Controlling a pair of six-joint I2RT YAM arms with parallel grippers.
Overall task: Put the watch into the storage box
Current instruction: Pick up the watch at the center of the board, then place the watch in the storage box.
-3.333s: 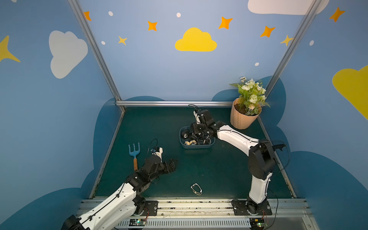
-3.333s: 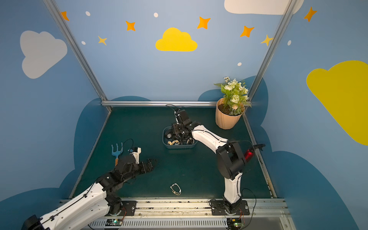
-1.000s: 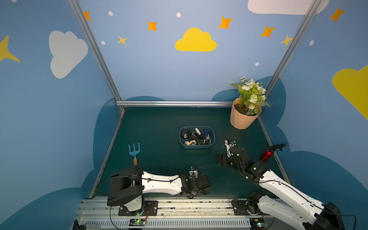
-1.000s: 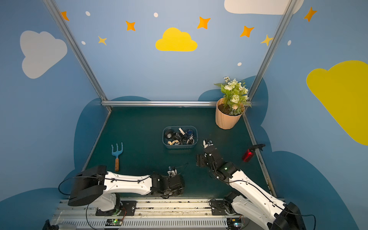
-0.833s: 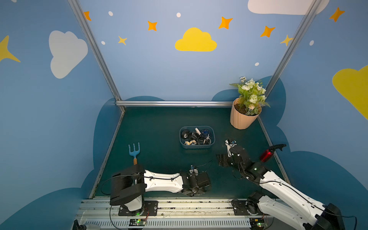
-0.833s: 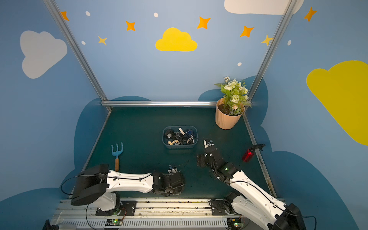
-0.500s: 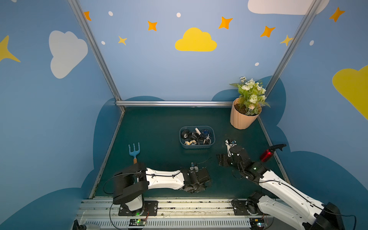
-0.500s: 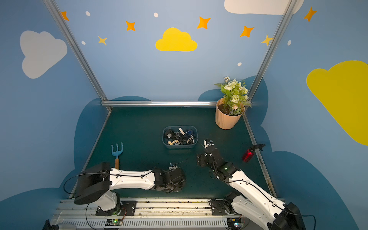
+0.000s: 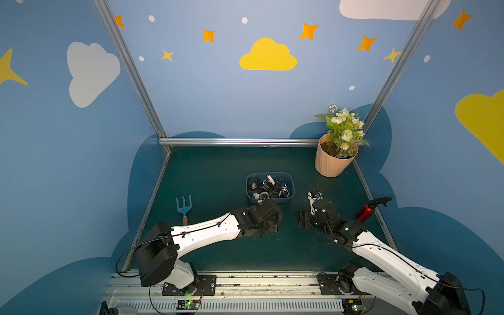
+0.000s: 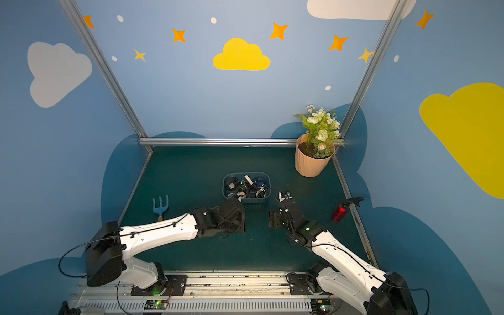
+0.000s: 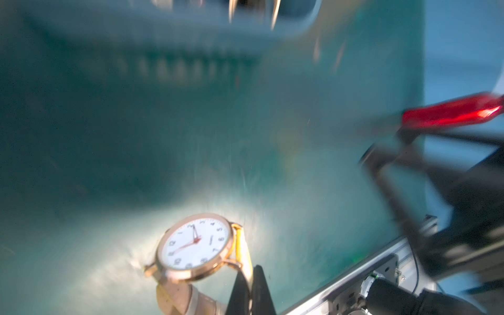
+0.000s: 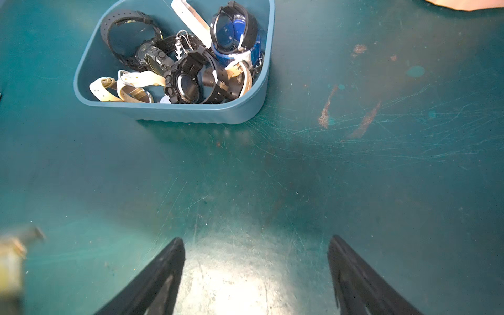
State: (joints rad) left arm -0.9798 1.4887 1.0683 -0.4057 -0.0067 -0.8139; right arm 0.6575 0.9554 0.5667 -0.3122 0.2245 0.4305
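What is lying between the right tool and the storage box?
Only bare, scratched green mat: the right wrist view shows nothing lying between the open right tool and the storage box.

- Right claw (image 12: 256,240): both fingers spread wide above the scratched green counter (image 12: 381,177).
- Storage box (image 12: 191,114): beyond the claw, apart from it, holding a heap of black, white and blue watches (image 12: 185,84).
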